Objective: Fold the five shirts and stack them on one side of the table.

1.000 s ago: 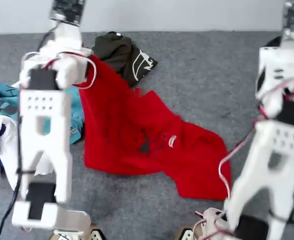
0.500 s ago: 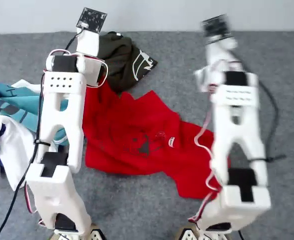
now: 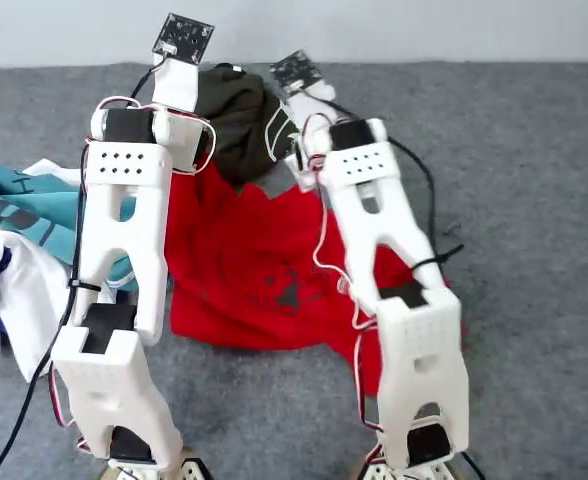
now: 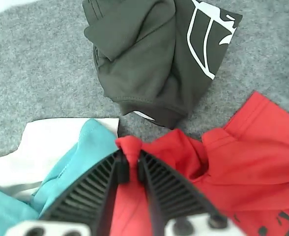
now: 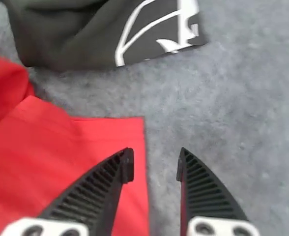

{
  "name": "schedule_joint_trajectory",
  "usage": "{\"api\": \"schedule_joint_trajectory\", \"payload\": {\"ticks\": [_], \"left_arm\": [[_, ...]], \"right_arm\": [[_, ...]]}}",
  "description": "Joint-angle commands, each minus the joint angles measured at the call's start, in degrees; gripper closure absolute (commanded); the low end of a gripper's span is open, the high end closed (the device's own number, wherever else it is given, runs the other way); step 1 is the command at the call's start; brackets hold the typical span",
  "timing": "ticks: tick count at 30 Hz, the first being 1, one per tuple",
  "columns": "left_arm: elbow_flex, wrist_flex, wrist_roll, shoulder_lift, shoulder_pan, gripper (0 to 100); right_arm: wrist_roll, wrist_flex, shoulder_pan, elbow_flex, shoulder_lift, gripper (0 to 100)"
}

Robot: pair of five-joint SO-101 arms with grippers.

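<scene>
Red shirt (image 3: 234,265), surely soft, light and floppy, lies rumpled on the table (image 3: 534,200) beside the dark shirt (image 3: 234,110). The left claw (image 4: 129,160) pinches its edge, perhaps a shoulder; the right claw (image 5: 154,164) hangs spread over another corner, a good hold.

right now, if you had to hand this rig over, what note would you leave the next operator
Left gripper: shut on a corner of the red shirt.
Right gripper: open, poised at another edge of the red shirt, one finger over fabric, the other over the bare table.
Dark shirt lies bunched at the far edge; teal shirt and white shirt are heaped beside the left arm.
Done: no shirt looks folded or stacked.
Left: probably grip that free edge, spread and fold the red shirt, then the others.
</scene>
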Motion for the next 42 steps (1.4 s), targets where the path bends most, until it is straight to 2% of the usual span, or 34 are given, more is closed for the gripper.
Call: {"api": "schedule_joint_trajectory", "payload": {"ticks": [1, 11, 26, 31, 33, 36, 42], "left_arm": [[-2.07, 0.44, -0.53, -0.44, 0.09, 99], [-1.98, 0.44, -0.53, -0.44, 0.09, 99], [-1.98, 1.14, -0.53, -0.35, 0.09, 99], [-1.98, 1.23, -0.53, -0.35, 0.09, 99], [-1.98, 1.23, -0.53, -0.35, 0.09, 99], [-1.98, 1.23, -0.53, -0.35, 0.09, 99], [-1.98, 1.23, -0.53, -0.35, 0.09, 99]], "right_arm": [[-0.62, 1.27, -0.31, -9.49, 5.23, 84.0], [-0.18, 1.36, -1.89, -16.79, 18.07, 84.4], [0.62, 0.92, -1.36, -17.85, 22.64, 84.6], [5.54, 0.84, -1.36, -17.85, 22.55, 99.7], [5.63, 1.19, -0.75, -17.85, 22.20, 96.1], [5.63, 1.71, 0.75, -19.69, 21.58, 98.7], [5.63, 9.98, 3.47, -31.65, 19.03, 98.9]]}}
